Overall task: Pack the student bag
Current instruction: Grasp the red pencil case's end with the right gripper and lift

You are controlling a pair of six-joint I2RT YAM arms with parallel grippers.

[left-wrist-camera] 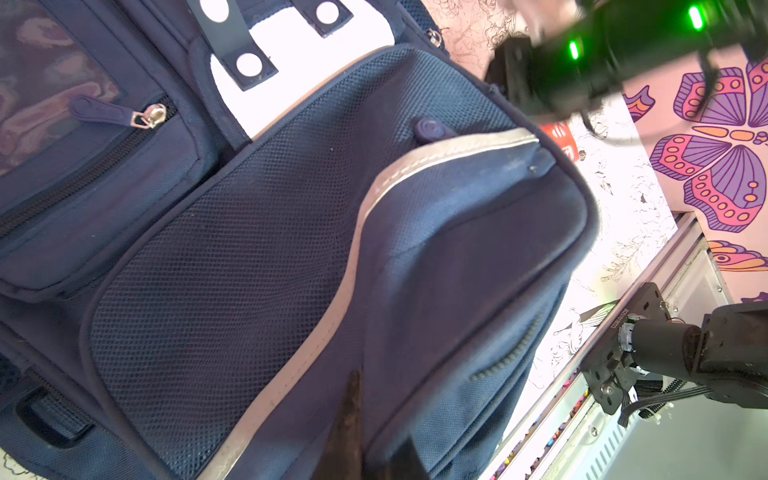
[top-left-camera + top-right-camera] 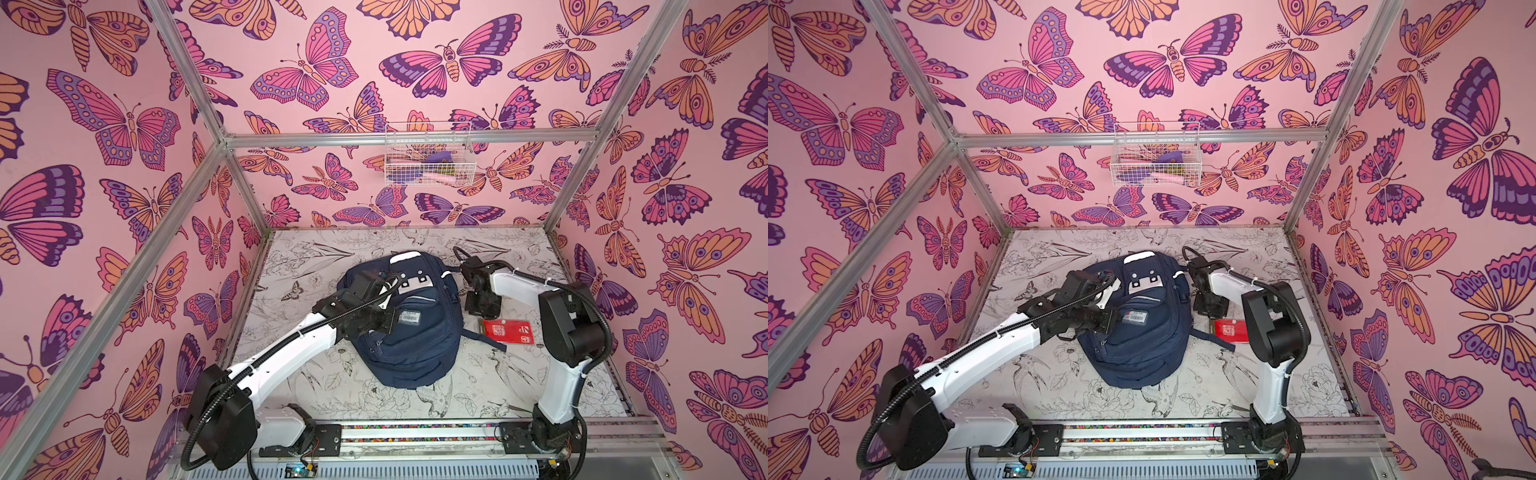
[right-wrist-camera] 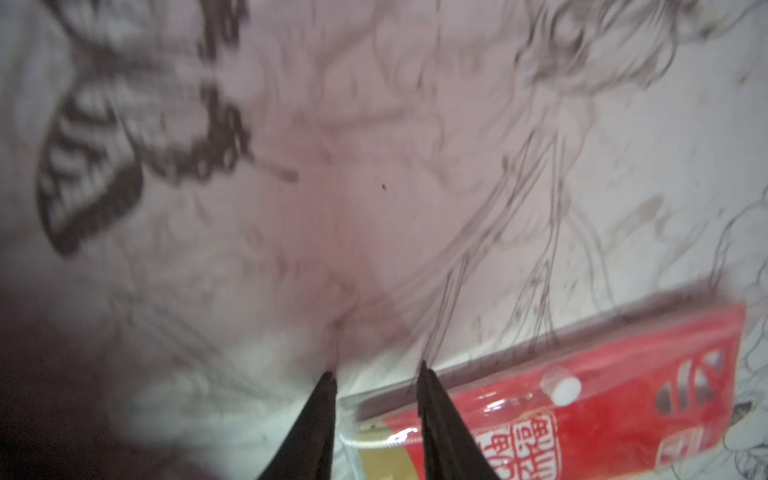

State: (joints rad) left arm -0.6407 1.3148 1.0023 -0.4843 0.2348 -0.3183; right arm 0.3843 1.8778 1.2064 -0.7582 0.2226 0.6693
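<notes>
Two grippers are low over the table. At its middle lies the student bag, the left gripper on its front, jaws pressed together. Toward the right edge, the right gripper has its jaws apart, astride the end of the red packet.

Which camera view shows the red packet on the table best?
A top view shows the red packet best: nearly whole and sharp, flat on the table. The right wrist view shows the red packet close, but blurred and cut off by the picture's edge. The left wrist view catches only a small sliver.
</notes>
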